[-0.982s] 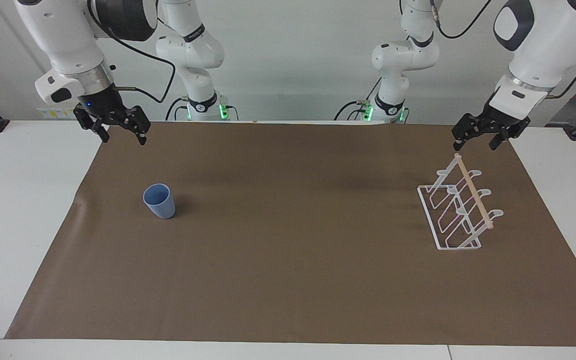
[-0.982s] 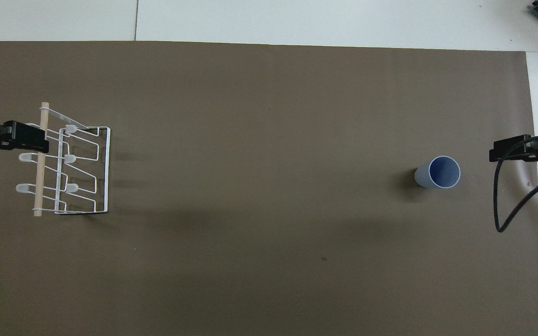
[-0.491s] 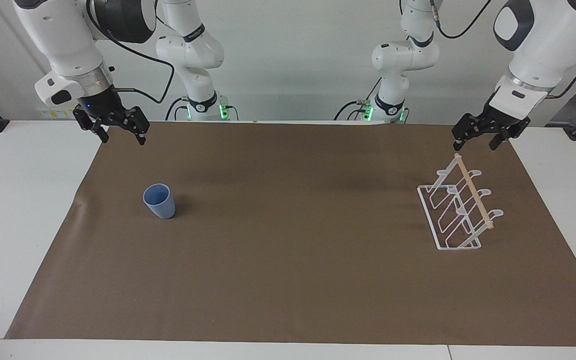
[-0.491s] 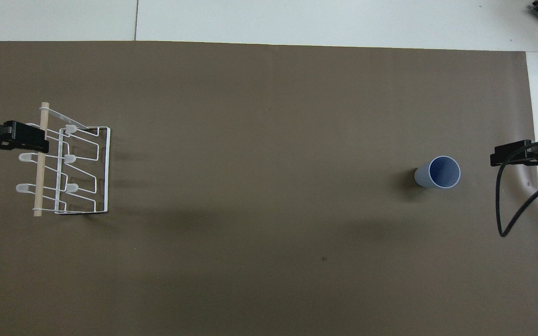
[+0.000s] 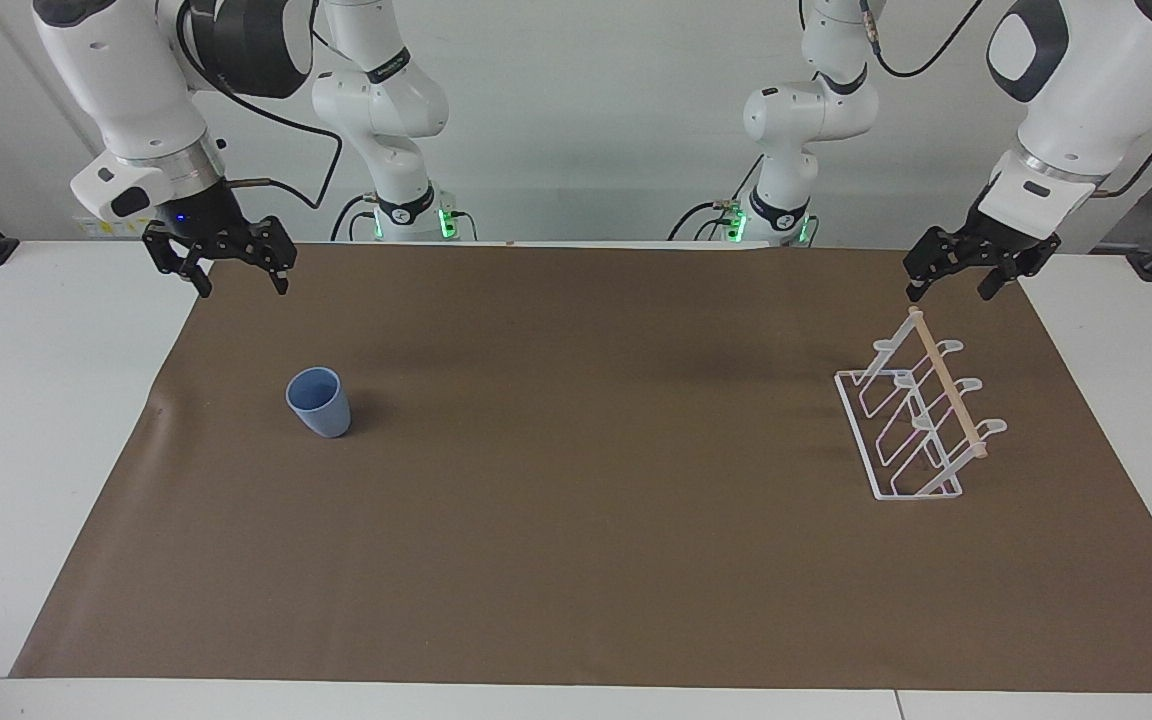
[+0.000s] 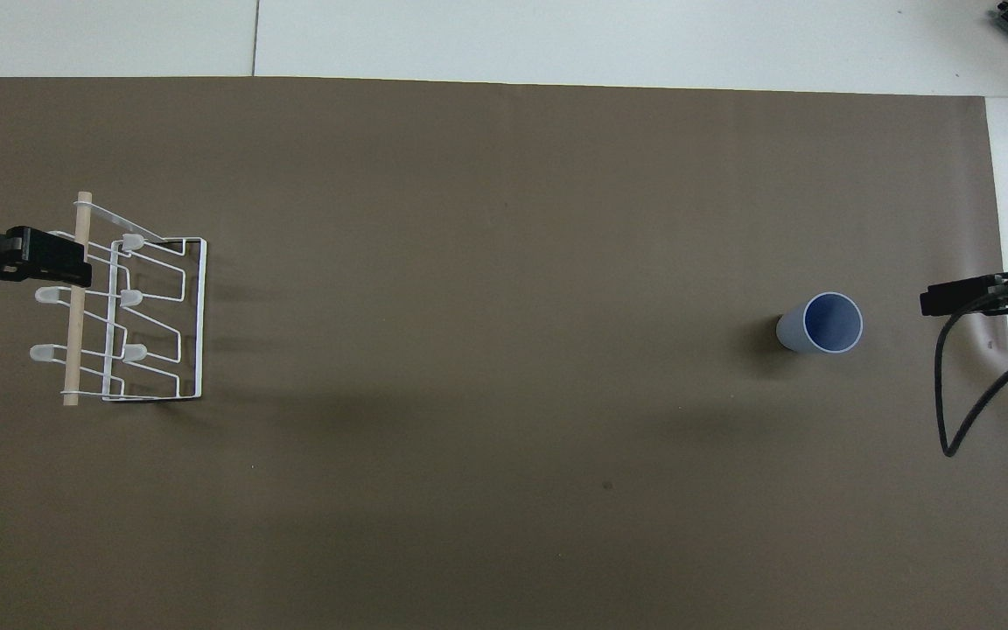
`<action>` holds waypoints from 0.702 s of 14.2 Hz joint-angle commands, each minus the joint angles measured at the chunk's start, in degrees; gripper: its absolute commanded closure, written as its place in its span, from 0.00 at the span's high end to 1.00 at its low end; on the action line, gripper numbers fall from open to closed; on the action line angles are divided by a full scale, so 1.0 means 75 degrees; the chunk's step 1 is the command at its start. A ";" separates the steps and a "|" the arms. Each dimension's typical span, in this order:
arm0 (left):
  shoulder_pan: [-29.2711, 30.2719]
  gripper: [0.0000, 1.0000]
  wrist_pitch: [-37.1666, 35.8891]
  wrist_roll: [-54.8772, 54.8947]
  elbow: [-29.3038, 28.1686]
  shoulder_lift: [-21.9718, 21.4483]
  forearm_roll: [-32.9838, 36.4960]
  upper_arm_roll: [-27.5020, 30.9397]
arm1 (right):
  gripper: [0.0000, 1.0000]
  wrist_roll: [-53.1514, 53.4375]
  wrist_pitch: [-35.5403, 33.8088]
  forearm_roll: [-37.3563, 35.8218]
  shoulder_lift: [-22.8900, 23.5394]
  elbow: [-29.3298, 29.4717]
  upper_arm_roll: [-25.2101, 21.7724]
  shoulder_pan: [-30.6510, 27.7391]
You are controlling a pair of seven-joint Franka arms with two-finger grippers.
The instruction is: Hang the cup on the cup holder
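Standing cup: the light-blue cup (image 5: 318,401) sits upright, mouth up, on the brown mat (image 5: 576,560) toward the right arm's end of the table; nothing touches it.
Cup holder: the white wire cup holder (image 5: 914,415) rests on the mat toward the left arm's end, well apart from the cup, with a wooden dowel (image 5: 948,384) across its top; its slanted prongs carry nothing.
Right gripper: the right gripper (image 5: 232,277) hangs in the air over the mat's edge by the robots, at the right arm's end; its fingers are spread apart and hold nothing. In the overhead view its tip (image 6: 959,296) shows beside the cup (image 6: 822,323), clear of it.
Left gripper: the left gripper (image 5: 951,282) hangs above the holder's end nearest the robots, fingers parted, gripping nothing. From above it (image 6: 36,260) overlaps the dowel (image 6: 77,297) of the cup holder (image 6: 158,319), yet the facing view shows it raised clear of the rack.
Table: white table (image 5: 26,420) surface shows around the mat at both ends.
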 commanded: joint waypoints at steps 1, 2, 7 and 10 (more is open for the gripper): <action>0.0054 1.00 0.0040 0.0009 -0.0127 -0.0080 -0.0067 -0.0019 | 1.00 -0.0207 0.0240 0.0116 -0.0337 -0.0478 -0.0017 -0.0087; 0.0054 1.00 0.0029 -0.0002 -0.0127 -0.0080 -0.0078 -0.0019 | 1.00 -0.0102 0.0240 0.0116 -0.0361 -0.0549 -0.0029 -0.0076; 0.0054 1.00 0.0029 0.0009 -0.0127 -0.0080 -0.0067 -0.0019 | 1.00 0.1138 0.1232 0.0116 -0.0408 -0.1297 -0.0017 0.0029; 0.0054 1.00 0.0040 -0.0002 -0.0127 -0.0080 -0.0078 -0.0019 | 1.00 0.1305 0.2008 0.0104 -0.0303 -0.1686 0.0053 0.0216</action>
